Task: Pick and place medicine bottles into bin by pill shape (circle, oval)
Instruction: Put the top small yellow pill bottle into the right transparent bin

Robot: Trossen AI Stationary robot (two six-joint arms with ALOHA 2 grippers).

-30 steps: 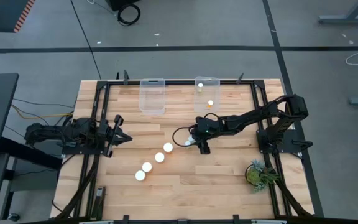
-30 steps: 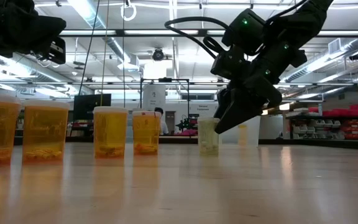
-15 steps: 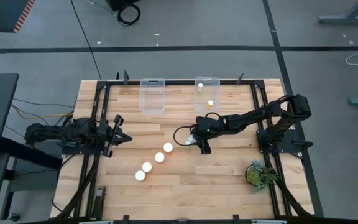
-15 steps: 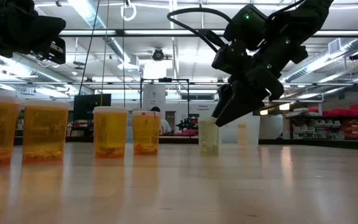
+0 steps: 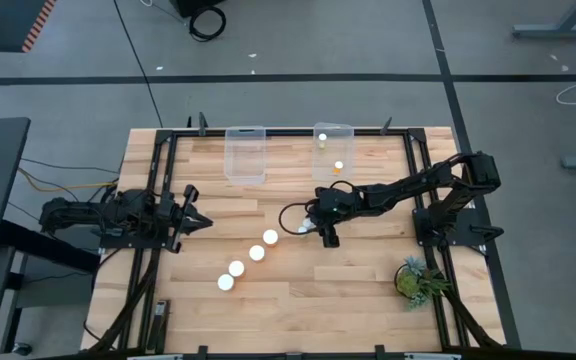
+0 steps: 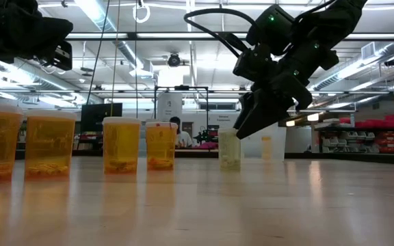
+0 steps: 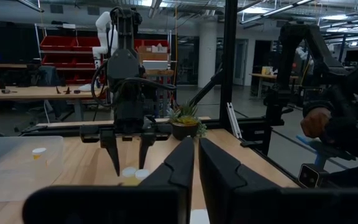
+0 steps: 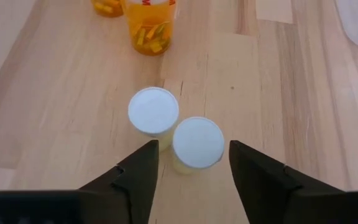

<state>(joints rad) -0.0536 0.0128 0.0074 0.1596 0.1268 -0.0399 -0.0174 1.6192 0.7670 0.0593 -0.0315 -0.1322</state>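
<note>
Several amber medicine bottles with white caps stand in a slanting row on the table (image 5: 226,282) (image 5: 257,253) (image 5: 270,237). My right gripper (image 8: 193,149) is open and points down over the row's far end. Its fingers stand on either side of one white-capped bottle (image 8: 197,142) without touching it. A second bottle (image 8: 153,110) stands right beside that one. In the low view the gripper (image 6: 248,123) hangs just above a pale bottle (image 6: 229,149). My left gripper (image 5: 193,218) waits at the table's left side, shut and empty (image 7: 196,163).
Two clear bins stand at the far edge. The left bin (image 5: 246,155) shows nothing inside, and the right bin (image 5: 333,150) holds two bottles. A small green plant (image 5: 413,278) stands at the near right. A black frame (image 5: 158,180) runs around the table.
My right gripper has risen a little above the bottle at the row's far end, still open. The bottles have not moved.
</note>
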